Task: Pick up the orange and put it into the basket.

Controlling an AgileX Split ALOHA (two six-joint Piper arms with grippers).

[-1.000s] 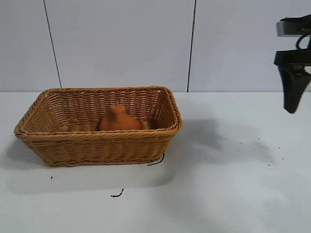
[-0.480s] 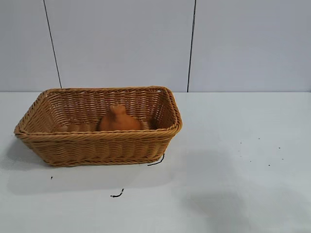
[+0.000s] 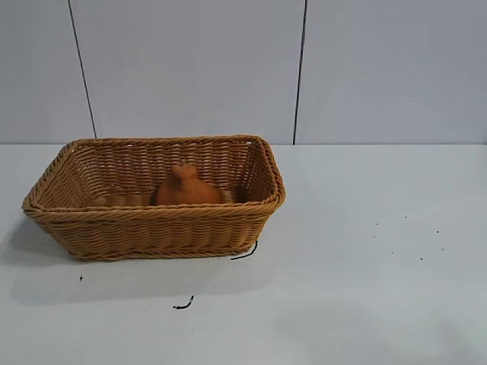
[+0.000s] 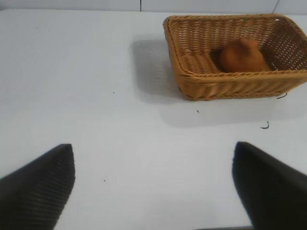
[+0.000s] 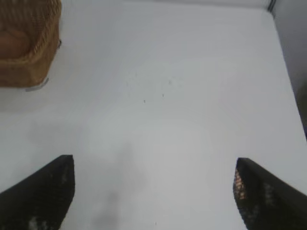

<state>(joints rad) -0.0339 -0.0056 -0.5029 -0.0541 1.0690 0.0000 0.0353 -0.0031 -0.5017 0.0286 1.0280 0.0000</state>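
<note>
The orange (image 3: 185, 187), dull and knobby-necked, rests inside the tan wicker basket (image 3: 152, 222) at the left of the white table. Both show in the left wrist view too: the orange (image 4: 242, 55) in the basket (image 4: 201, 81). The right wrist view shows a corner of the basket (image 5: 29, 72) with a bit of the orange (image 5: 12, 43). My left gripper (image 4: 153, 158) is open and empty over bare table, far from the basket. My right gripper (image 5: 154, 170) is open and empty over bare table. Neither gripper shows in the exterior view.
A short black scrap (image 3: 183, 305) lies on the table in front of the basket, another (image 3: 245, 251) at its front right corner. Small dark specks (image 3: 407, 243) dot the table's right side. A white panelled wall stands behind.
The right gripper, seen at the upper right of the exterior view a second ago, has left that view. Its shadow on the table has faded. The orange and basket have not moved.
</note>
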